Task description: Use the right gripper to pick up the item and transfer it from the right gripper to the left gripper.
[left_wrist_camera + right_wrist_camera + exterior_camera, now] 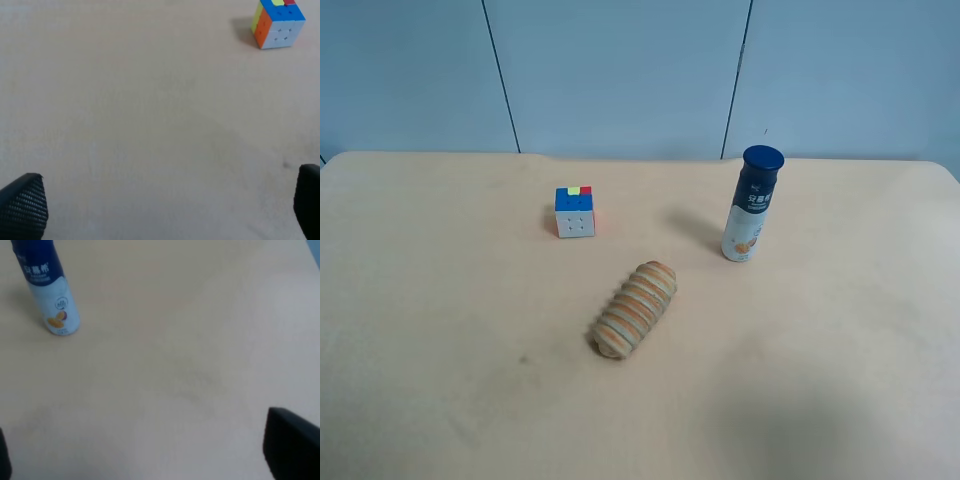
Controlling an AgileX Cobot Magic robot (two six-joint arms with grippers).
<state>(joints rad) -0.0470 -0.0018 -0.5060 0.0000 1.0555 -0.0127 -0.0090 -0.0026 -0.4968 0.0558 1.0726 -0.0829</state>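
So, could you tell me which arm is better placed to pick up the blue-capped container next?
Right, most likely. The right gripper is open, and its camera shows the container ahead with nothing between. The left gripper is also open, but its camera shows only the puzzle cube.

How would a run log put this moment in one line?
stage: pre-grasp | tall blue-capped white cylindrical container: upright on tan table, untouched | right tool: open, empty | left tool: open, empty

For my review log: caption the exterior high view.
Upright blue-capped container, puzzle cube and ribbed tan-and-orange roll lying on its side, all apart on a tan table.
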